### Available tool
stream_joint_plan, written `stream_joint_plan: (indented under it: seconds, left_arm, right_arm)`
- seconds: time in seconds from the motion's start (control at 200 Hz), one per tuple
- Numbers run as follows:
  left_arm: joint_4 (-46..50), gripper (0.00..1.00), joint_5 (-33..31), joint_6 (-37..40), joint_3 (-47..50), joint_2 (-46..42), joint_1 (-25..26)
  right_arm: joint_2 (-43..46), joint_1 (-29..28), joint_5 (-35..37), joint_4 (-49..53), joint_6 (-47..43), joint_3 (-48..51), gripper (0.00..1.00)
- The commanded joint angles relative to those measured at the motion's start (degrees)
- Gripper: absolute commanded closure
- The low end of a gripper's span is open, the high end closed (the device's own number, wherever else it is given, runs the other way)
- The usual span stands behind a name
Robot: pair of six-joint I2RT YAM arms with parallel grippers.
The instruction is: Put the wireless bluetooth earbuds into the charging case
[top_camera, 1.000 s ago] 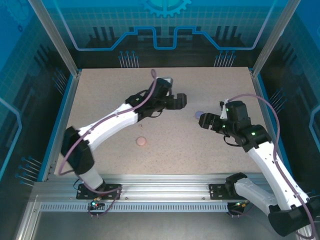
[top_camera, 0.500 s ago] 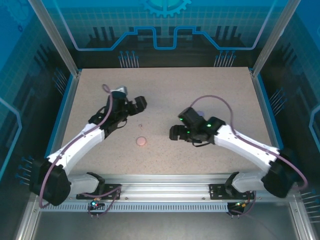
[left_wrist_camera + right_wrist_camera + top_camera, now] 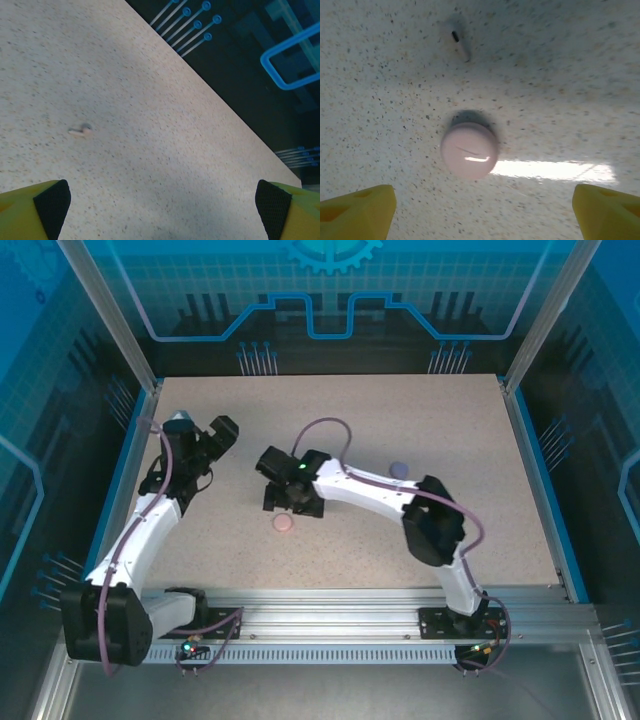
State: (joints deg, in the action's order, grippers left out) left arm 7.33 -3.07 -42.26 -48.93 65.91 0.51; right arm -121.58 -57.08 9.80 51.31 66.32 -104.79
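A round pink charging case (image 3: 469, 150) lies shut on the speckled table, also seen as the pink case (image 3: 283, 523) near the table's middle. A pale earbud (image 3: 456, 42) lies just beyond it. My right gripper (image 3: 482, 215) hovers open over the case, its yellow fingertips (image 3: 357, 212) wide apart and holding nothing; from above the right gripper (image 3: 282, 500) sits right behind the case. My left gripper (image 3: 220, 430) is open near the table's left side, empty. In its own view the left gripper (image 3: 162, 210) faces another pale earbud (image 3: 80, 131) lying apart on the table.
A round purple case (image 3: 400, 469) lies right of centre, beside the right forearm. The table's far edge (image 3: 215, 100) with blue pegs runs diagonally ahead of the left gripper. A blue side wall (image 3: 125, 460) borders the table close to the left arm.
The right arm has swept left across the table, from the purple case to above the pink case. The left arm has swung away to the left side. Both grippers stayed open.
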Motion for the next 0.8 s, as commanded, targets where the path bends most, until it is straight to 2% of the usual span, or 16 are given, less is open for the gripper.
stream_joint_plan:
  seconds: [0.0, 0.15, 0.425, 0.645, 0.795]
  left_arm:
    - [0.73, 0.01, 3.48, -1.22, 0.33, -0.18, -2.89]
    - [0.46, 0.01, 5.28, -2.11, 0.54, 0.03, -5.07]
    - [-1.60, 0.01, 6.22, -2.96, 2.46, -1.26, -5.71]
    - [-3.11, 0.01, 7.77, -3.37, 2.61, -0.79, -5.79]
    - [-5.17, 0.01, 10.21, -4.16, 3.04, -0.69, -5.79]
  right_arm:
    - [-6.43, -1.57, -0.83, 8.03, 3.78, -8.27, 0.10]
    - [-14.03, -2.76, -1.05, 13.39, 4.59, -17.59, 0.12]
    - [-20.60, -2.71, -0.60, 16.62, 5.91, -24.34, 0.19]
    - [-23.21, -2.33, -1.66, 16.55, 6.18, -25.80, 0.22]
    - [-23.79, -1.99, -1.87, 16.21, 5.84, -25.81, 0.30]
